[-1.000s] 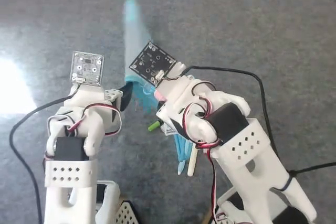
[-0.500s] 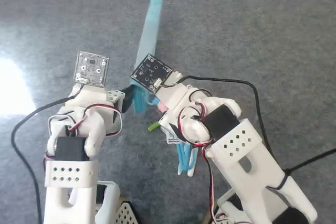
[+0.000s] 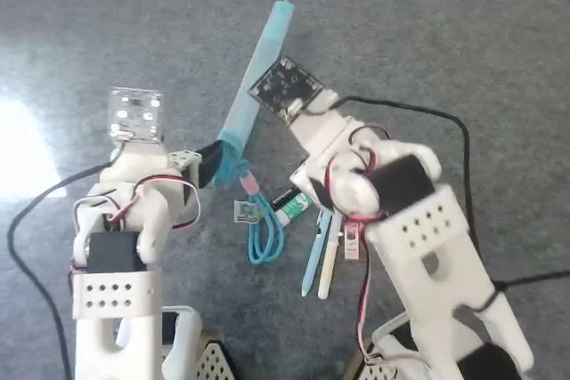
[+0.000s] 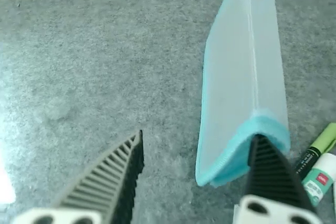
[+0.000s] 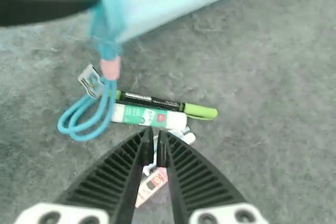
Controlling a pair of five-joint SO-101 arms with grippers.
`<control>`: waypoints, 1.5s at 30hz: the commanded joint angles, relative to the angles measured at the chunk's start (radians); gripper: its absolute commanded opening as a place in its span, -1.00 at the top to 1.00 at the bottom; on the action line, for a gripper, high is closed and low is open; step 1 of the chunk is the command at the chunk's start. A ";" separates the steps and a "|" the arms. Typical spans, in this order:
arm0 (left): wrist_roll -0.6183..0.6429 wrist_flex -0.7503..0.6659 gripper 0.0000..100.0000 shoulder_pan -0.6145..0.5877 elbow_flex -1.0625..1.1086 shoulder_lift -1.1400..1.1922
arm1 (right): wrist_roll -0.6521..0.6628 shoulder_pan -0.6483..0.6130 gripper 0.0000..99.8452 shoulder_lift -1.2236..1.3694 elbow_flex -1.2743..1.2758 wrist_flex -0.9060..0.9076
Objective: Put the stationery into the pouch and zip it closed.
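In the high view the pouch (image 3: 258, 77) is lying as a long pale-blue strip, running from the far edge of the table toward the near left. Its near end is meeting the left gripper (image 3: 212, 166). The stationery is sitting outside it on the near side: a blue cord (image 3: 264, 239), a glue stick (image 3: 294, 206) and two pens (image 3: 319, 260), with the right arm (image 3: 383, 193) hanging over them. Nothing is going in yet, so I am judging the task barely begun. In the left wrist view the left gripper is standing spread wide and pinching nothing. One fingertip (image 4: 262, 153) is touching the pouch's end and the other is well apart over bare mat. Closing from here is likely to shove the light pouch aside rather than hold its mouth open, and I cannot tell whether the zip is open at all. In the right wrist view the right gripper (image 5: 152, 137) is pressing its fingers almost together on nothing, above the green marker (image 5: 163, 106) and the glue stick. These two are lying touching, so a descent may scatter them, or a grasp may catch both and roll one away. The cord seems to be hanging from a pink tab (image 5: 110, 68) at the pouch's end, so lifting it risks dragging the pouch. The surface is a grey speckled mat, fibrous and probably grippy. Glare is pooling at the left, black cables are trailing near both arms, and a pale wall is running along the far edge.
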 commanded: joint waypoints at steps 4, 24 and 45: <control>0.081 0.002 0.39 -0.041 0.024 0.023 | -0.002 0.013 0.99 0.240 -0.091 -0.157; 0.144 0.031 0.20 -0.218 -0.077 0.023 | -0.118 -0.096 0.98 1.170 -1.283 -0.133; -0.057 -0.021 0.18 -0.816 0.015 0.029 | 0.072 -0.196 0.45 1.270 -1.306 0.371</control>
